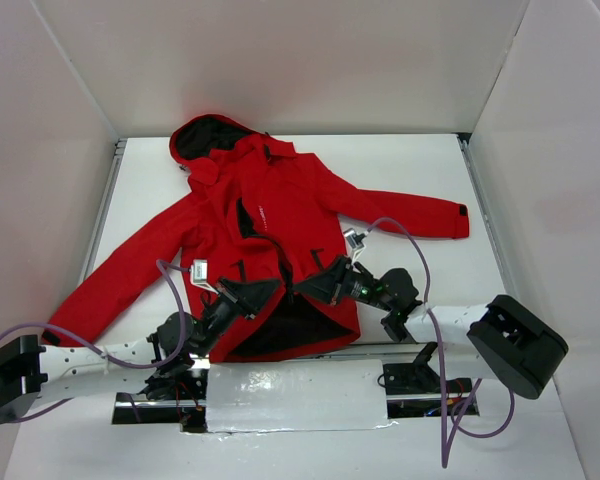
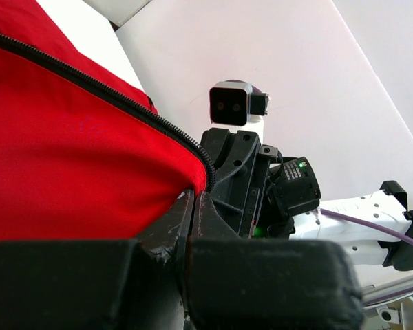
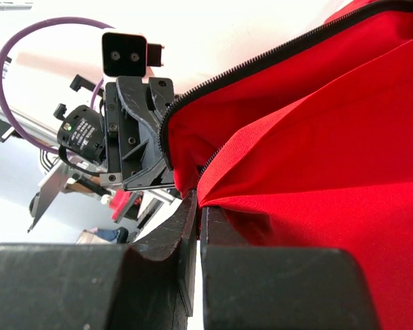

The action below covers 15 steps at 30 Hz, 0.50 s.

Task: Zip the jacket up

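Note:
The red hooded jacket (image 1: 280, 215) lies flat on the white table, hood at the far end and sleeves spread. Its lower front hangs open, showing dark lining (image 1: 292, 325). My left gripper (image 1: 270, 290) is shut on the bottom of one front edge; in the left wrist view the gripper (image 2: 195, 196) pinches red cloth (image 2: 69, 158) at the end of the black zipper teeth (image 2: 124, 100). My right gripper (image 1: 315, 283) is shut on the other front edge; in the right wrist view the gripper (image 3: 198, 199) clamps the red cloth (image 3: 316, 137) below its zipper teeth (image 3: 261, 58). The grippers face each other, close together.
White walls enclose the table on three sides. A shiny white strip (image 1: 295, 395) covers the near edge between the arm bases. Purple cables (image 1: 420, 260) loop over both arms. The right sleeve's cuff (image 1: 458, 218) reaches toward the right wall.

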Motion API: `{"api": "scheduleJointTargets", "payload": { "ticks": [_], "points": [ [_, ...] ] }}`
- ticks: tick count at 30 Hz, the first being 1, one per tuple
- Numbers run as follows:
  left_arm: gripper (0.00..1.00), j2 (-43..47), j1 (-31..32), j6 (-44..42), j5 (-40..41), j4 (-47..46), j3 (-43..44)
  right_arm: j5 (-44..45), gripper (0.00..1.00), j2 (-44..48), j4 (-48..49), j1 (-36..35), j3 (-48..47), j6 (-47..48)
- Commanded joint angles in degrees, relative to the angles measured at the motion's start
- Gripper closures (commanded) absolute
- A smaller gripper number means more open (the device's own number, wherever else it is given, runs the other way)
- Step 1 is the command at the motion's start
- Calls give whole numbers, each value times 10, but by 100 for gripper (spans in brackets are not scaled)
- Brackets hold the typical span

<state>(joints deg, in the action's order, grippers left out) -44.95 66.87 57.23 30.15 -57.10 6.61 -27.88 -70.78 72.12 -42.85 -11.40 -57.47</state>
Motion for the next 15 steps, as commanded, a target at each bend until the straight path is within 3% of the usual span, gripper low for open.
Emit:
{"api": "scheduleJointTargets", "payload": {
  "ticks": [1,15],
  "points": [
    [100,0,0,2,7,-39,5,-2,100,17,145,1,6,0],
    [100,-5,0,10,3,-35,1,4,100,42,117,2,-1,10]
  ]
}}
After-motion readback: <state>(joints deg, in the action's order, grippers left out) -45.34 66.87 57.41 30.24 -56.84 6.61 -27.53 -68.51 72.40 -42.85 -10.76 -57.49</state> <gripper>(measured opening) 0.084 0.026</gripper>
